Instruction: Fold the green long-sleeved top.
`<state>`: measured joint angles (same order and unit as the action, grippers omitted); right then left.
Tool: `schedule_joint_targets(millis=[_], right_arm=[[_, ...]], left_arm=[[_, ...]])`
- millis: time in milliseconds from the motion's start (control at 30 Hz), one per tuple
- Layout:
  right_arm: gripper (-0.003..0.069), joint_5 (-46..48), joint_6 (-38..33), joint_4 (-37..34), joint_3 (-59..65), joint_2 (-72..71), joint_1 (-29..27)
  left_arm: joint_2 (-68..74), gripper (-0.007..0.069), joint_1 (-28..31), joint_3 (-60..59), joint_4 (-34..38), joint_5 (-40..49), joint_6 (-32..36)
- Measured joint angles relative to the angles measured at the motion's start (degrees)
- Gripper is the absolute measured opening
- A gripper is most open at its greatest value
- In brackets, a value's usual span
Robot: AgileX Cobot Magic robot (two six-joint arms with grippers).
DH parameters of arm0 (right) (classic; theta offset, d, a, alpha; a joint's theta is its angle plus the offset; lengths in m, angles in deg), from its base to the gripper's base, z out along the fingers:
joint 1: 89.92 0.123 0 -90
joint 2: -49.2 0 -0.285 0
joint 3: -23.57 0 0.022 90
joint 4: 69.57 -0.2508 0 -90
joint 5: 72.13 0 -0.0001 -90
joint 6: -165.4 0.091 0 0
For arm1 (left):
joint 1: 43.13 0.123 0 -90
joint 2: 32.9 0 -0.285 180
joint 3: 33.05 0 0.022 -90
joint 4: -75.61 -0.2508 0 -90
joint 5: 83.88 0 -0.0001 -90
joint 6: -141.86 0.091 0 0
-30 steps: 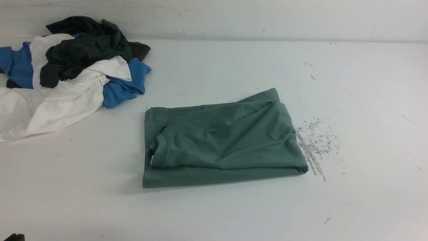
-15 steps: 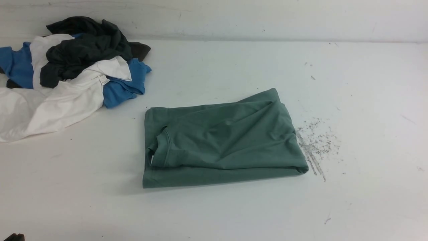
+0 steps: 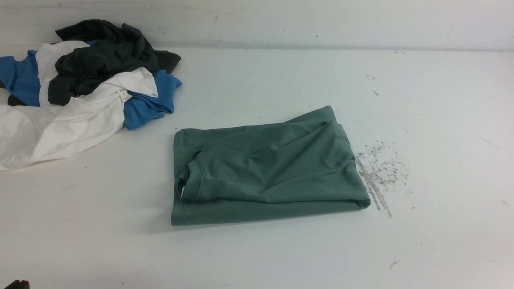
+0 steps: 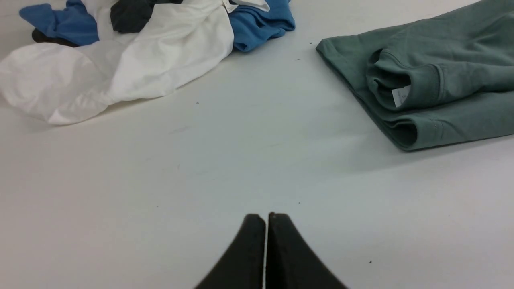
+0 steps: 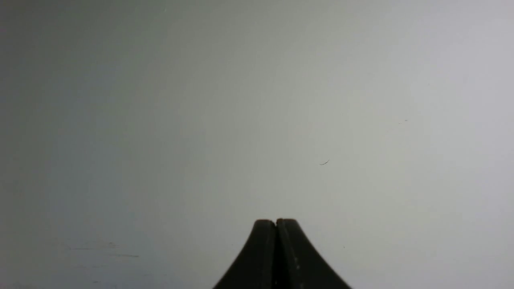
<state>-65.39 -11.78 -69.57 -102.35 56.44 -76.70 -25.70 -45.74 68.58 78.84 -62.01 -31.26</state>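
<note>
The green long-sleeved top (image 3: 265,168) lies folded into a rectangle in the middle of the white table, ribbed neck and white tag at its left end. The left wrist view shows it too (image 4: 441,76), with the tag (image 4: 400,96) in the neck opening. My left gripper (image 4: 266,218) is shut and empty, over bare table well short of the top's left end. Only a dark corner of it (image 3: 16,284) shows in the front view. My right gripper (image 5: 276,222) is shut and empty, raised high and facing a blank white wall; the top is out of that view.
A heap of blue, white and dark grey clothes (image 3: 80,88) lies at the back left, also in the left wrist view (image 4: 132,52). Grey scuff marks (image 3: 377,172) mark the table just right of the top. A wall runs along the table's far edge.
</note>
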Motion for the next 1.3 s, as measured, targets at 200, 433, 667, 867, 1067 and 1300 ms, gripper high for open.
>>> schedule_joint_targets(millis=[200, 433, 667, 867, 1067, 1300], right_arm=[[-0.0015, 1.6, 0.0, 1.2, 7.3, -0.3, -8.3], [-0.0015, 4.6, 0.1, 1.7, 23.3, -0.3, -18.5], [-0.0015, 14.1, 0.1, 1.8, 24.6, -0.2, -20.9], [-0.0015, 14.3, 0.0, 1.8, 24.5, -0.2, -18.9], [-0.0015, 14.3, 0.0, 1.8, 24.5, -0.2, -15.9], [-0.0015, 14.3, 0.0, 1.8, 24.5, -0.2, -15.8]], left_arm=[[0.0, -0.0004, 0.1, 0.0, 0.0, 0.0, 0.0], [0.0, -0.0004, 0.1, 0.0, 0.0, 0.0, 0.0], [0.0, -0.0004, 0.1, 0.0, 0.0, 0.0, 0.0], [0.0, -0.0004, 0.1, 0.0, 0.0, 0.0, 0.0], [0.0, -0.0004, 0.1, 0.0, 0.0, 0.0, 0.0], [0.0, -0.0004, 0.1, 0.0, 0.0, 0.0, 0.0]])
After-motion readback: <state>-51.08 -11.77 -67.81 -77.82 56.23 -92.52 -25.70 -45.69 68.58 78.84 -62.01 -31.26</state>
